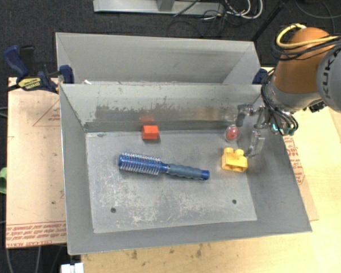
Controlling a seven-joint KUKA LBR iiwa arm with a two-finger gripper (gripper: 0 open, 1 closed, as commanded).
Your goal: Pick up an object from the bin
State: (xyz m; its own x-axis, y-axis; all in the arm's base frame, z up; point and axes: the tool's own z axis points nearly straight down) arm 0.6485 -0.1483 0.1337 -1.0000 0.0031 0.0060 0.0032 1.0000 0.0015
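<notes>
Reaching in: the gripper [254, 145] enters from the right of the frame and hangs low over the right-hand part of the bin [159, 61], close to the foot of its right wall.
Gripper opening: I cannot tell whether it is spread or closed. The tip reads as one mixed dark-and-pale shape against the grey metal, and I see nothing pinched in it.
Nearest thing: a yellow toy block [234, 160] sits on the floor just to the lower left of the gripper tip. It is close beside the tip, but I cannot tell whether the two touch.
Block's lie: it is squat and a little wider than tall in the frame, with a raised stud at its upper left. Its longer side runs roughly left to right.
Second close thing: a small pink-red round thing [232, 132] lies to the upper left of the tip, at the foot of the back wall and near the block's upper side.
Farther things: a blue hairbrush [162, 167] lies mid-floor with its bristle head at left, and its handle slants slightly down toward the yellow block. An orange-red cube [151, 132] rests at the back wall left of centre, well apart.
Likely target: the yellow block, judging by nearness alone.
What the next move turns on: the block lies beside the tip toward the lower left, not under it. A small shift that way probably has to come before any descent.
Risk: the right wall and the pink-red thing both crowd the approach.
</notes>
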